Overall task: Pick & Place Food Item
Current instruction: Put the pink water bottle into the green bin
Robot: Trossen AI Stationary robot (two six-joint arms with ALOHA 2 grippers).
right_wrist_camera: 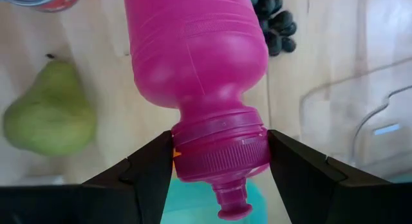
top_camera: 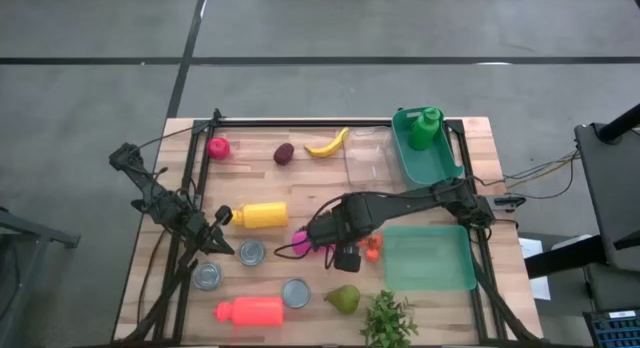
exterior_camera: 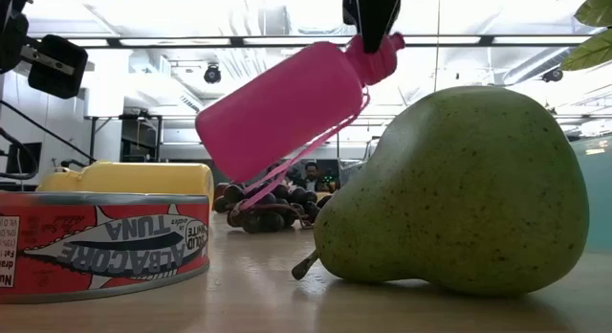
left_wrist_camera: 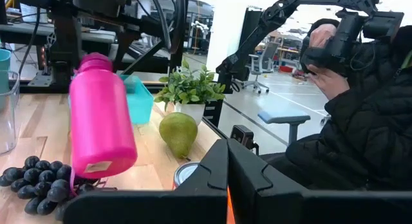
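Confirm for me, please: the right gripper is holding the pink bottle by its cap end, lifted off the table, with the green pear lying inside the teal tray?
Not quite. The right gripper does hold the pink bottle by its cap end, off the table, but the green pear lies on the bare wood left of the teal tray, as the high view shows.

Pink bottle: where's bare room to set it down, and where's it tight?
The right claw holds the pink bottle off the table. Free: the teal tray looks empty; bare wood between the red apple and the yellow bottle. Crowded: front left, around the tins, the pear and the grapes.
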